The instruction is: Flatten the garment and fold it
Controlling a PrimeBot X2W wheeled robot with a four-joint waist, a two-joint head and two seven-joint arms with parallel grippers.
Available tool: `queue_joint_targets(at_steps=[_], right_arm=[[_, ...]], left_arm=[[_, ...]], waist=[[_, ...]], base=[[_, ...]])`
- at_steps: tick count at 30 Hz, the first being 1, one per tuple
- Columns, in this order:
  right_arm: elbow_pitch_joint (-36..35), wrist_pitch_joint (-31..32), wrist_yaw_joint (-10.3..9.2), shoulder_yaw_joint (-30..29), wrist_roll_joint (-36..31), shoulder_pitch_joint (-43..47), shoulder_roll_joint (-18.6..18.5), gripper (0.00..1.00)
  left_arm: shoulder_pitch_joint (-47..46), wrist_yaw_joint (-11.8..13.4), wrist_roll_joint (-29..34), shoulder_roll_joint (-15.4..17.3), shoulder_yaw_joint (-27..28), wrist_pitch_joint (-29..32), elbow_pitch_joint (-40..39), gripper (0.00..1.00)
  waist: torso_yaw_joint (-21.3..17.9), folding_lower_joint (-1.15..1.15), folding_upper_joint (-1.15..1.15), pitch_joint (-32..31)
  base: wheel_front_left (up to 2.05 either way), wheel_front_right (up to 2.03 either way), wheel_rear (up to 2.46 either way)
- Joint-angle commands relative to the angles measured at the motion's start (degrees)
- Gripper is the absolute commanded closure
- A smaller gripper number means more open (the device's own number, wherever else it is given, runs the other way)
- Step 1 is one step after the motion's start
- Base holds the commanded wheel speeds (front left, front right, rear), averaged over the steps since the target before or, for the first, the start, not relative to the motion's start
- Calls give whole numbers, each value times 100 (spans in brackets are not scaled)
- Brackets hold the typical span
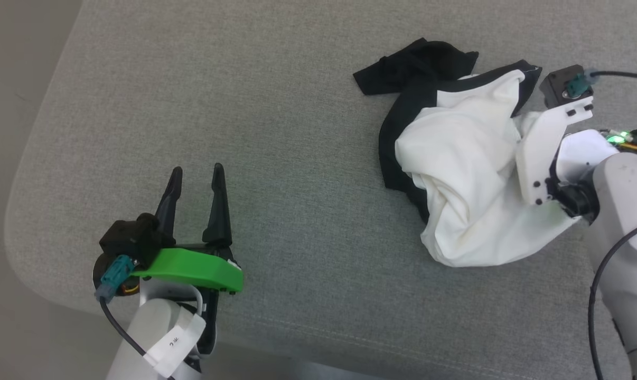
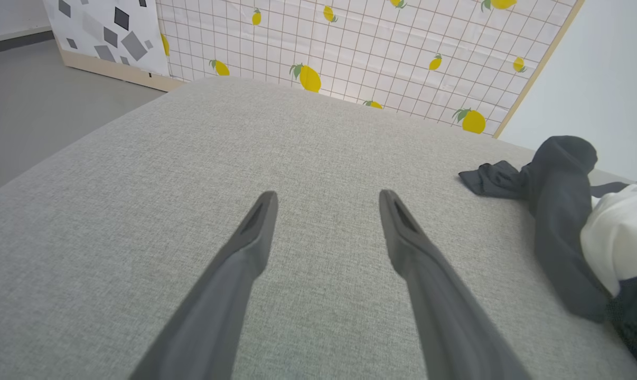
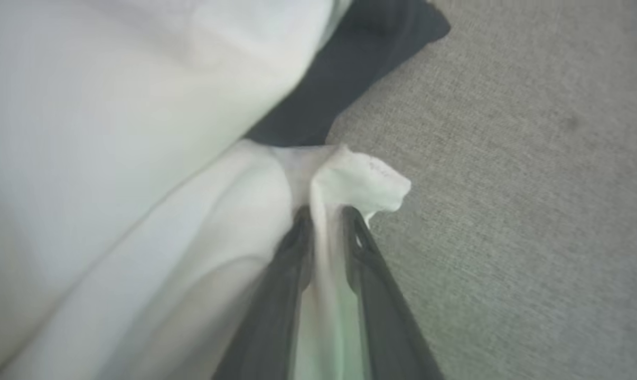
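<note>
Right wrist view: right gripper (image 3: 326, 215) closing on one shirt's (image 3: 139, 132) white fold; head view: left gripper (image 1: 197, 170) spread wide, empty, near cushion's (image 1: 297, 132) corner.

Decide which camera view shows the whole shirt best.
Head view: the crumpled shirt lies almost wholly in frame, black and white panels both. Left wrist view catches its black end at the right edge. Right wrist view gives a blurred close-up of white cloth between the right gripper's closing fingers.

Soft black-and-white crumpled garment (image 1: 466, 174) is lying at right on the grey fabric surface (image 1: 297, 105); dark-fingered left gripper (image 1: 197, 169) is hovering well apart, front-left.
</note>
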Motion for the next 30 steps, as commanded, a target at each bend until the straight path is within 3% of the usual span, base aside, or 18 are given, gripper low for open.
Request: queue_joint_targets(at_steps=[1, 7, 12, 18, 24, 25, 26, 30], right_arm=[[141, -110, -2, -17, 142, 262, 64, 100], [-542, -956, -2, -902, 640, 690, -111, 100], [-1518, -1187, -2, -2141, 672, 1880, -80, 100], [-2392, -805, -2, -3768, 292, 3583, 634, 100], [-2483, -603, -2, -4390, 181, 4240, 1161, 100], [-2480, -674, -2, -4362, 264, 4225, 1191, 62], [-2499, -803, -2, -4306, 372, 4193, 1215, 0], [-2696, -1382, -2, -4050, 763, 4028, 1247, 0]], left_arm=[[0, -47, 104, -40, 39, -26, 43, 0], [119, -166, 129, -80, 133, -26, 208, 0], [329, -217, 89, -86, 220, -26, 337, 0], [479, -238, 14, -106, 248, -26, 432, 0], [526, -249, -64, -107, 234, 1, 533, 0], [534, -246, -78, -104, 239, 7, 543, 0], [543, -242, -94, -100, 246, 14, 552, 0], [548, -245, -183, -112, 242, 60, 571, 0]], waist=[[-118, 0, 0, -208], [-373, 0, 0, -735], [-673, 0, 0, -1136], [-889, 0, 0, -1368], [-983, 0, 0, -1441], [-999, 0, 0, -1445], [-1016, 0, 0, -1453], [-1056, 0, 0, -1481]], base=[[0, 0, 0], [0, 0, 0], [0, 0, 0], [0, 0, 0], [0, 0, 0], [0, 0, 0], [0, 0, 0], [0, 0, 0]])
